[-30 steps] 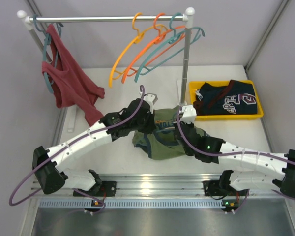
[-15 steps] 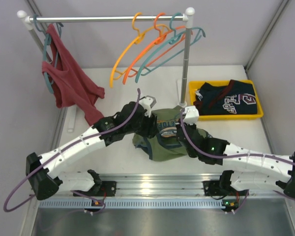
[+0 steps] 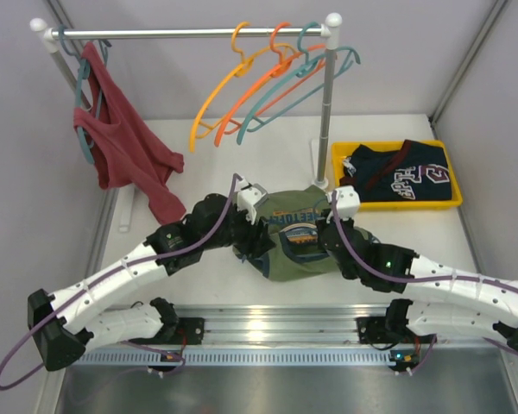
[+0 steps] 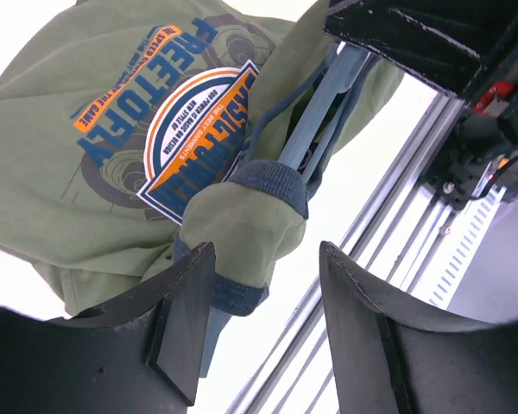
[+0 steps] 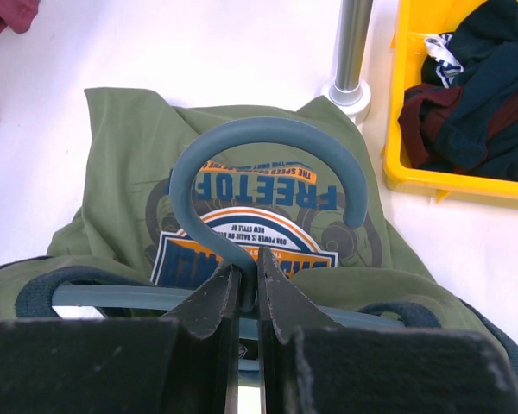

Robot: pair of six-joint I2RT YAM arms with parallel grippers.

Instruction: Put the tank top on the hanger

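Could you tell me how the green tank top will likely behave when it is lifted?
The tank top looks soft and floppy: it lies bunched in folds, so it would probably drape and sag. Its trimmed edge seems to wrap the smooth hanger arm, so it might slip off.

Right wrist view: of the hanger (image 5: 268, 129) only the hook and a long stretch of bar on each side show. The rest runs under the tank top (image 5: 112, 147) and behind the right fingers (image 5: 209, 302). Top view: both arms cover the hanger almost wholly, and the small chest lettering is unreadable.
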